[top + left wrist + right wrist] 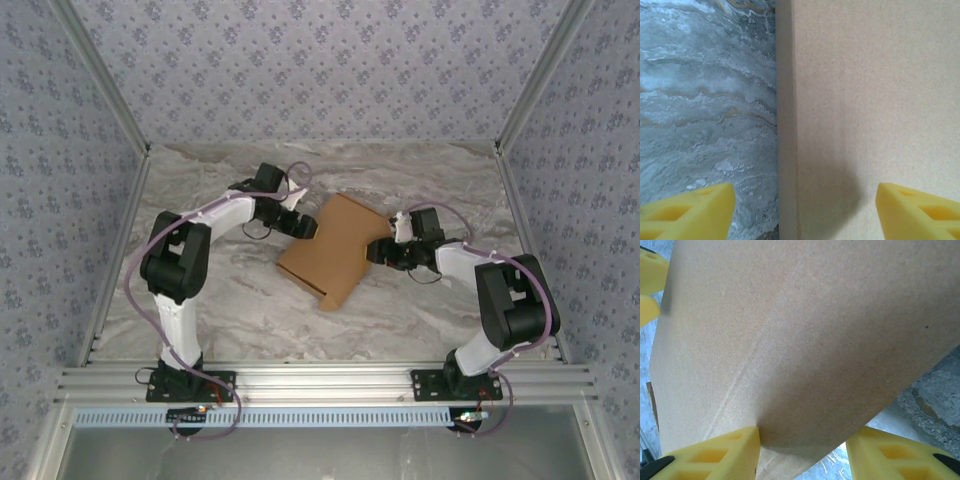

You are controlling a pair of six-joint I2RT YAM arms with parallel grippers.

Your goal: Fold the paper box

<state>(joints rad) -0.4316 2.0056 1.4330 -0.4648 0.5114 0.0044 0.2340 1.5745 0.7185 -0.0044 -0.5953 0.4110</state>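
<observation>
The paper box (335,250) is plain brown cardboard, lying folded at the table's middle with an upturned lip at its near corner. At the box's far left edge, my left gripper (300,226) is open. In the left wrist view its yellow fingertips (690,210) stand wide apart, straddling the box's long edge (786,125), one over marble and one over cardboard (875,100). My right gripper (378,250) is at the box's right edge, open. Its fingers (710,455) sit either side of a cardboard panel (805,330) whose lower edge lies between them.
The marble table (250,300) has bare surface on every side of the box. Patterned walls with metal posts close off the left, right and back. An aluminium rail (320,380) runs along the near edge by the arm bases.
</observation>
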